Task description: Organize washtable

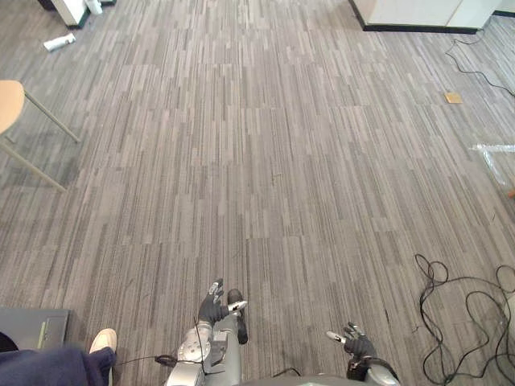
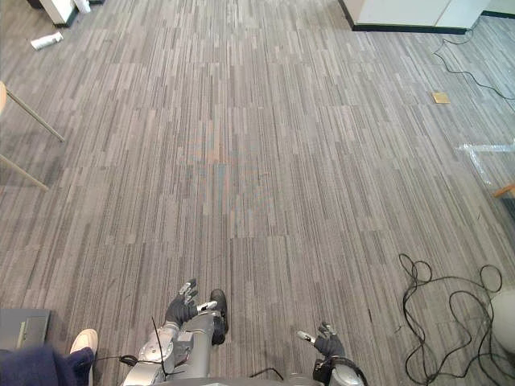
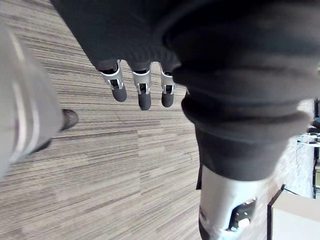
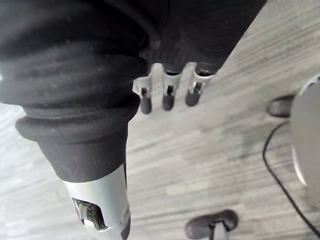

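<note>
We look down on a floor of grey carpet tiles, finely streaked in long, thin stripes. Where the washtable stands we cannot tell.

Our left hand hangs low above the carpet. Its silver, dark-tipped fingers are straight and loose, with nothing in them. Our right hand hangs beside it in the same way, its fingers extended and slack, holding nothing.

At the far left stands a pale round wooden top on thin slanted metal legs, and a small white cylinder lies on the carpet beyond it. A white cabinet with a dark base strip sits far ahead on the right, with a small flat tan square nearer us. By our left side we see a person's white shoe and dark blue trouser leg, next to a flat grey panel.
</note>
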### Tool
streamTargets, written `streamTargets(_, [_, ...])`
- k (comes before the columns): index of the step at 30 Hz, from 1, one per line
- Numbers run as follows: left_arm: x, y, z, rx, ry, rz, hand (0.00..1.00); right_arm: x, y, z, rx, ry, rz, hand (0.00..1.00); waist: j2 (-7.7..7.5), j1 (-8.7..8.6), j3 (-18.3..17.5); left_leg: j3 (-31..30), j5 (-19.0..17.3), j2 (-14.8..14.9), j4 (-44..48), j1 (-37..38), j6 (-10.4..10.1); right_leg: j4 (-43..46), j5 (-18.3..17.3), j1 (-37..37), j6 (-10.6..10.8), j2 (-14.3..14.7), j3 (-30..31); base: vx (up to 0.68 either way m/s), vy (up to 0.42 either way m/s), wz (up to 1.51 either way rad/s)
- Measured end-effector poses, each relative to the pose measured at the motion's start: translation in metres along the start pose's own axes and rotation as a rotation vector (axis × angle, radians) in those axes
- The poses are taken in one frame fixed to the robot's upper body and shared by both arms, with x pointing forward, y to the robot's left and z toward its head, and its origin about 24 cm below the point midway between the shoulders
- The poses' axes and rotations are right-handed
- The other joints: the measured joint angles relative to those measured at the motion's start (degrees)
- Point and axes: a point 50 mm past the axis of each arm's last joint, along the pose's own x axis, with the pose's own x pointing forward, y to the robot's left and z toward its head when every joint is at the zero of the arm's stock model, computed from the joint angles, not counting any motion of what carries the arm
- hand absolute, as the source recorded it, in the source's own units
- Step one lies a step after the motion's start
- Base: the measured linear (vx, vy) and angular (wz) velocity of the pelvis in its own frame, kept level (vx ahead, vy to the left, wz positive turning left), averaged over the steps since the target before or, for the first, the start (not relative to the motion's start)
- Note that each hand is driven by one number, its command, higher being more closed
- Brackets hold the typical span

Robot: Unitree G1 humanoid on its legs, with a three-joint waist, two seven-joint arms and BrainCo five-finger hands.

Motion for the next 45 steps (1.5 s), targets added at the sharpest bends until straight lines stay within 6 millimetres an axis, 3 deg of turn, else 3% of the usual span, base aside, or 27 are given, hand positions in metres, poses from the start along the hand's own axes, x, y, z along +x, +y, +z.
streamTargets(1, [-0.001,0.001,-0.001,0.002,0.005,0.002,0.00,0.000,0.002,0.000,0.002,0.001,0.006,0.00,0.11,0.08,0.11,-0.04,-1.00,-0.40,-0.47,1.82,-0.10,5.25,-1.36,-2.61,0.28,-0.03,0.07,0.40,0.110,-0.18])
streamTargets(3, [-0.002,0.009,-0.007,-0.001,0.034,0.032,0.00,0.000,0.001,0.002,-0.003,-0.012,0.005,0.00,0.12,-0.96,0.14,0.03,-2.96,-1.46,-4.44,8.78,-0.03,16.98,-11.46,-11.00,-4.85,1.32,-2.29,0.50,0.104,-0.09])
streamTargets(4, [-0.003,0.010,-0.012,-0.028,0.060,0.041,0.00,-0.001,-0.003,0.006,-0.007,-0.031,-0.003,0.00,1.29,-1.67,0.38,-0.40,-3.79,-1.36,-7.18,12.80,-0.08,16.56,-17.36,-15.54,-8.72,3.05,-5.27,0.41,0.053,0.06])
streamTargets(6, [-0.004,0.011,-0.025,-0.077,0.119,0.055,0.00,-0.002,-0.006,0.015,0.019,-0.086,-0.008,0.00,2.68,-4.39,0.75,-2.63,-5.79,-1.06,-9.31,17.31,-0.61,4.54,-21.03,-22.01,-10.37,4.79,-10.09,0.58,0.017,0.52])
streamTargets(7, [-0.003,0.012,-0.029,-0.076,0.142,0.059,0.00,-0.002,-0.008,0.018,0.032,-0.097,-0.019,0.00,2.92,-5.02,0.87,-3.07,-6.33,-0.83,-9.43,18.45,-0.87,-1.35,-20.67,-23.03,-10.70,5.01,-10.70,0.68,-0.067,0.99])
streamTargets(9, [-0.003,0.015,-0.041,-0.100,0.219,0.087,0.00,-0.002,-0.014,0.018,0.075,-0.101,-0.045,0.00,2.92,-6.04,1.08,-6.96,-9.11,-0.95,-11.20,23.57,-3.32,-29.47,-13.67,-24.65,-8.07,3.60,-12.35,0.64,-0.146,1.02])
streamTargets(12, [-0.008,0.027,-0.057,-0.128,0.300,0.151,0.00,-0.003,-0.018,0.016,0.096,-0.091,-0.066,0.00,2.30,-6.10,0.93,-10.04,-11.97,-1.33,-12.30,30.03,-5.59,-32.49,-10.98,-27.05,-7.28,0.92,-12.10,0.71,-0.219,0.88])
streamTargets(13, [-0.012,0.029,-0.064,-0.132,0.329,0.173,0.00,-0.002,-0.021,0.019,0.096,-0.094,-0.072,0.00,3.20,-5.95,0.28,-10.48,-11.82,0.78,-7.36,29.84,-6.15,-27.88,-4.07,-27.38,-8.90,2.39,-9.31,0.85,-0.296,0.65])
streamTargets(15, [-0.016,0.020,-0.069,-0.185,0.351,0.183,0.00,-0.003,-0.035,0.023,0.109,-0.109,-0.112,0.00,7.06,-5.54,0.37,-10.39,-7.01,5.44,9.60,23.33,-7.68,-24.53,-2.53,-25.52,-11.65,4.89,-9.90,0.98,-0.397,0.42])
streamTargets(16, [-0.016,0.013,-0.071,-0.244,0.357,0.198,0.00,-0.002,-0.046,0.029,0.086,-0.116,-0.134,0.00,9.90,-4.91,1.29,-9.94,5.48,11.16,25.86,16.77,-10.70,-24.05,-7.06,-21.12,-14.04,7.47,-11.45,0.77,-0.298,0.10])
streamTargets(17, [-0.016,0.013,-0.071,-0.254,0.359,0.200,0.00,-0.002,-0.048,0.028,0.080,-0.106,-0.141,0.00,10.71,-4.26,1.32,-9.48,6.03,13.31,32.02,14.62,-11.11,-24.35,-8.56,-18.90,-14.90,8.86,-11.60,0.77,-0.239,-0.27])
streamTargets(18, [-0.016,0.017,-0.071,-0.278,0.358,0.223,0.00,-0.001,-0.048,0.024,0.083,-0.080,-0.147,0.00,11.09,-3.74,1.80,-7.83,4.01,16.52,42.08,11.35,-8.66,-25.62,-10.55,-13.37,-16.17,11.06,-11.65,0.75,-0.189,-0.30])
streamTargets(21, [-0.014,0.032,-0.065,-0.319,0.316,0.279,0.00,-0.002,-0.038,0.010,0.086,-0.026,-0.138,0.00,7.70,-3.31,2.37,-3.86,-0.36,15.58,43.34,3.37,-6.89,-32.79,-14.82,-0.20,-16.34,11.77,-11.19,0.75,-0.205,-0.10])
streamTargets(25, [-0.008,0.035,-0.050,-0.382,0.241,0.294,0.00,-0.001,-0.034,0.009,0.091,-0.015,-0.130,0.00,6.73,-0.54,2.80,1.12,-0.06,11.52,12.99,-5.48,-7.95,-40.54,-16.00,8.54,-14.15,11.87,-10.32,0.65,-0.041,-0.21])
streamTargets(26, [-0.010,0.034,-0.051,-0.397,0.239,0.298,0.00,0.000,-0.033,0.008,0.089,-0.014,-0.129,0.00,6.86,-0.41,2.73,0.18,2.62,8.93,-2.12,-6.02,-11.67,-43.08,-17.01,11.37,-13.11,11.83,-10.12,0.67,0.154,-0.22])
streamTargets(27, [-0.012,0.034,-0.052,-0.423,0.234,0.307,0.00,-0.001,-0.034,0.006,0.084,-0.004,-0.131,0.00,7.28,0.30,2.47,-1.30,4.78,8.16,-9.06,-7.21,-12.27,-45.05,-18.39,13.73,-12.01,12.31,-9.89,0.67,0.190,-0.40])
streamTargets(29, [-0.011,0.038,-0.048,-0.437,0.205,0.321,0.00,-0.001,-0.027,-0.001,0.090,0.022,-0.117,0.00,5.32,1.90,1.52,-2.54,11.63,6.39,-5.06,-7.84,-7.51,-43.70,-20.92,15.33,-10.75,10.50,-8.08,0.68,0.247,-0.50])
streamTargets(30, [-0.013,0.042,-0.048,-0.442,0.200,0.338,0.00,0.000,-0.019,-0.001,0.086,0.020,-0.095,0.00,3.97,2.07,0.99,-3.47,13.50,5.52,-3.83,-7.72,-4.89,-39.17,-21.09,13.26,-10.88,8.62,-7.15,0.71,0.269,-0.41])
streamTargets(32, [-0.015,0.047,-0.050,-0.455,0.194,0.363,0.00,0.000,-0.011,-0.005,0.075,0.031,-0.072,0.00,2.11,1.96,0.85,-2.55,9.00,4.32,-0.24,-6.25,-2.26,-22.83,-20.48,7.04,-9.86,5.96,-4.97,0.71,0.293,-0.19])
streamTargets(34, [-0.016,0.058,-0.051,-0.431,0.198,0.383,0.00,-0.002,-0.004,-0.010,0.087,0.046,-0.059,0.00,-0.16,0.76,1.00,-1.13,3.08,2.48,2.40,-1.23,-1.27,-4.87,-12.79,1.90,-3.09,2.87,-2.71,0.69,0.267,0.08])
streamTargets(35, [-0.019,0.061,-0.055,-0.413,0.220,0.389,0.00,-0.002,-0.003,-0.010,0.087,0.046,-0.057,0.00,-0.11,0.21,1.13,-1.00,0.12,2.24,2.95,2.30,-1.19,1.68,-4.50,0.28,-1.71,2.26,-1.80,0.67,0.210,-0.14])
streamTargets(36, [-0.022,0.062,-0.060,-0.384,0.250,0.389,0.00,-0.001,-0.004,-0.006,0.077,0.034,-0.053,0.00,0.60,-0.54,1.68,-0.41,-4.23,2.20,2.59,7.55,-0.87,10.89,-5.84,-2.48,-1.59,1.51,-1.92,0.79,0.212,-0.35])
streamTargets(38, [-0.023,0.064,-0.064,-0.352,0.279,0.387,0.00,0.000,-0.007,0.000,0.071,0.004,-0.058,0.00,1.38,-1.42,1.58,0.11,-7.91,2.12,-0.05,15.26,-1.76,19.30,-15.09,-9.00,-7.78,1.33,-5.10,0.65,0.118,-0.28])
streamTargets(40, [-0.015,0.058,-0.056,-0.325,0.263,0.352,0.00,0.000,-0.011,0.014,0.078,-0.062,-0.063,0.00,2.80,-3.73,1.98,0.08,-8.31,2.59,-6.17,23.14,-2.02,14.94,-22.18,-18.81,-11.73,2.99,-12.37,0.70,0.055,0.20])
streamTargets(42, [-0.002,0.047,-0.042,-0.298,0.229,0.292,0.00,-0.001,-0.016,0.024,0.105,-0.112,-0.079,0.00,4.30,-5.62,2.67,-1.15,-8.19,3.37,-8.54,26.78,-2.17,-2.74,-21.43,-24.00,-12.20,5.25,-14.71,0.89,-0.064,0.66])
streamTargets(43, [0.005,0.045,-0.033,-0.284,0.204,0.271,0.00,-0.002,-0.021,0.023,0.125,-0.111,-0.098,0.00,4.22,-6.17,2.69,-2.17,-8.20,3.29,-8.74,28.73,-2.20,-20.79,-16.05,-24.46,-12.00,5.95,-15.47,0.76,-0.100,0.90])
streamTargets(45, [0.012,0.041,-0.024,-0.280,0.177,0.257,0.00,-0.004,-0.028,0.015,0.131,-0.079,-0.120,0.00,3.03,-6.82,2.57,-3.50,-8.63,2.47,-8.55,32.85,-4.28,-33.20,-6.35,-24.68,-11.96,5.21,-14.40,0.69,-0.174,0.92])
